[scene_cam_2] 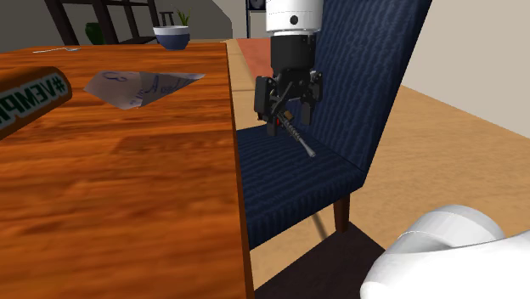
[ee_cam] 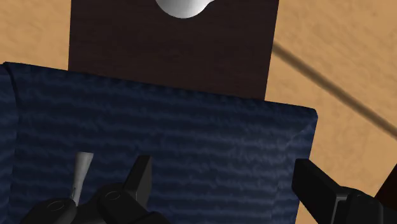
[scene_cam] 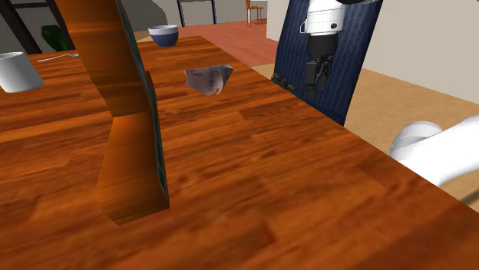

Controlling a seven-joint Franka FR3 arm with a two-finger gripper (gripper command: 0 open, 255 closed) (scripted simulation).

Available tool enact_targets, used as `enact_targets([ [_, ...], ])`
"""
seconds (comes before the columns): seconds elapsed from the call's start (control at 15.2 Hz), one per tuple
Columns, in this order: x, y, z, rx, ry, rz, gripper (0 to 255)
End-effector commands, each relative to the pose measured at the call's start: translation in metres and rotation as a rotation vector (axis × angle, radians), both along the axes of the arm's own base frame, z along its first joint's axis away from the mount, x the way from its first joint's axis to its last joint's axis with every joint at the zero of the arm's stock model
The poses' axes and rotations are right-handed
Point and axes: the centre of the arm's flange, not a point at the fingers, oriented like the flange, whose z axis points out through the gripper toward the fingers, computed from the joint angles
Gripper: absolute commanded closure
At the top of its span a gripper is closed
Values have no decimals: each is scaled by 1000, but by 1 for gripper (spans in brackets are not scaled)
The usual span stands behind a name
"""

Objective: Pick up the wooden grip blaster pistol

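Above the chair (scene_cam_2: pixel 289 195) seat, one gripper (ee_cam: pixel 222 173) is shown spread open; one pistol (scene_cam_2: pixel 302 141) is revealed by the second exterior view, one mug (scene_cam: pixel 15 70) by the shoulder view.

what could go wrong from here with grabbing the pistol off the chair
1. In the wrist view the pincer stands open over bare chair seat, and the pistol shows its grey barrel off to one side of the fingers: closing now may miss or only nudge it.
2. The pincer sits between the table edge and the chair back; a sideways correction could bump either.
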Motion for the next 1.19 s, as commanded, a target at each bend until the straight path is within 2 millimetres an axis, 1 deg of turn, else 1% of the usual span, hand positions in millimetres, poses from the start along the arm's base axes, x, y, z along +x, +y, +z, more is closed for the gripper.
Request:
enact_targets([
  [0.0,0,0,0,0,0,0,0],
  [0.53,57,-64,-18,-1,-156,-50,0],
  [1.06,114,-130,-28,-3,-312,-100,0],
  [1.12,115,-132,-28,-3,-317,-102,0],
])
